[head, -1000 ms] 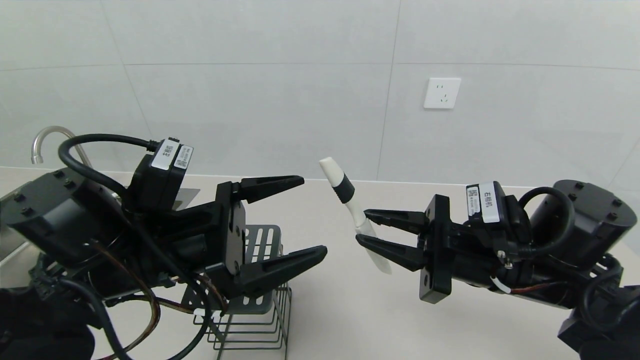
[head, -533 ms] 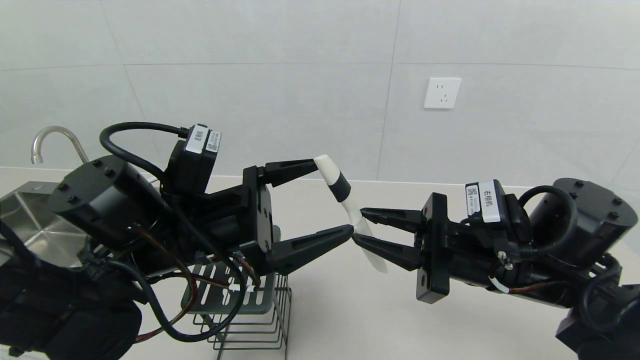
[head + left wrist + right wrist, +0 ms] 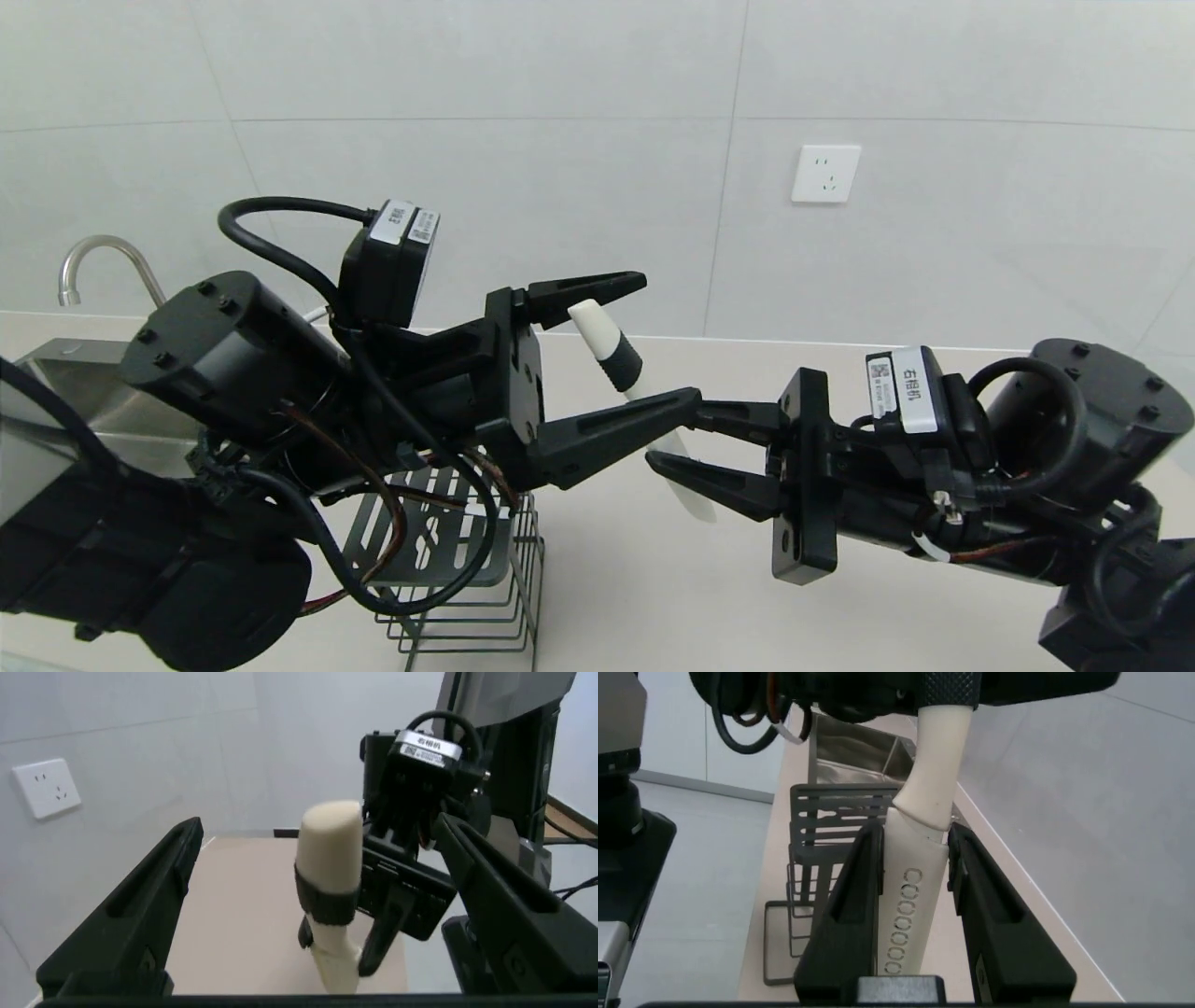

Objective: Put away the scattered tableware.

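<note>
Head view: the right gripper is clenching its jaws on the blade end of a cream-white plastic knife with a black band round its handle. It's holding it tilted in mid-air at the centre of the frame, above the pale beige bench. What's just changed: the left gripper has been swinging in from the left of the frame. Its jaws are now standing wide apart with the handle between them, not pinching yet. The dark grey wire rack is sitting at lower left.

Left wrist view: the handle is poking up between the spread jaws, touching neither as far as I can tell.

Right wrist view: the jaws are squeezing the perforated blade from both sides, with the rack beyond.

So I'm guessing a handover is being set up. The left jaws need to close before the right ones let go.
</note>
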`<state>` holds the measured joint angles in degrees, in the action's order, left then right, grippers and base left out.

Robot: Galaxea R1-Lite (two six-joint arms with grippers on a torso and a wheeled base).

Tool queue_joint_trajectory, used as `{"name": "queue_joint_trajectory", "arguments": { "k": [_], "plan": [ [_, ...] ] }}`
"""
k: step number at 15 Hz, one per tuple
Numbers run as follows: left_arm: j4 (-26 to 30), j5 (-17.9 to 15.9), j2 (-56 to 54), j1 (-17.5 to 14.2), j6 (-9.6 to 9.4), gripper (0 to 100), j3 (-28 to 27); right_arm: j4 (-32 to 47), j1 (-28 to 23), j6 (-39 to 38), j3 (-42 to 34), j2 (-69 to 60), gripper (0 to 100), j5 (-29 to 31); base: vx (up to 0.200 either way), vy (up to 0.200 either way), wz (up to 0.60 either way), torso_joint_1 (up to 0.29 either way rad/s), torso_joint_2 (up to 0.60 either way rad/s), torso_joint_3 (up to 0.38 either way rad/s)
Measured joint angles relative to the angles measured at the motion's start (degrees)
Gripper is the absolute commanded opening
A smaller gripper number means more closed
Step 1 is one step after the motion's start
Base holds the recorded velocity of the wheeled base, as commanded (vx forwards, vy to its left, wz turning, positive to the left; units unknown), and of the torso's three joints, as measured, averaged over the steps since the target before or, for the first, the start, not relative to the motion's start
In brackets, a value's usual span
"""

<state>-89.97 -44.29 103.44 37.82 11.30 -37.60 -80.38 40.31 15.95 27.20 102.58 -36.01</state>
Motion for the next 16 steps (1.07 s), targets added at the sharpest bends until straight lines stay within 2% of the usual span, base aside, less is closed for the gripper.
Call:
{"name": "queue_joint_trajectory", "arguments": {
  "k": [6,9,10,16],
  "plan": [
    [0.0,0.0,1.3,0.3,0.55,100,-0.3,-1.9,-0.1,-1.5,0.8,-0.2,0,0.8,0.0,0.0,0.0,0.0,0.0,0.0],
    [0.0,0.0,1.0,0.4,1.58,100,-0.4,-2.0,-0.1,-1.5,0.9,-0.2,0,0.9,0.0,0.0,0.0,0.0,0.0,0.0],
    [0.0,0.0,1.0,0.3,1.67,0,-0.4,-2.0,-0.1,-1.5,1.2,-0.2,0,1.0,0.0,0.0,0.0,0.0,0.0,0.0],
    [0.0,0.1,0.5,1.1,1.87,0,-0.6,-2.0,-0.2,-1.6,3.3,0.3,0,1.0,0.0,0.0,0.0,0.0,0.0,0.0]
  ]
}}
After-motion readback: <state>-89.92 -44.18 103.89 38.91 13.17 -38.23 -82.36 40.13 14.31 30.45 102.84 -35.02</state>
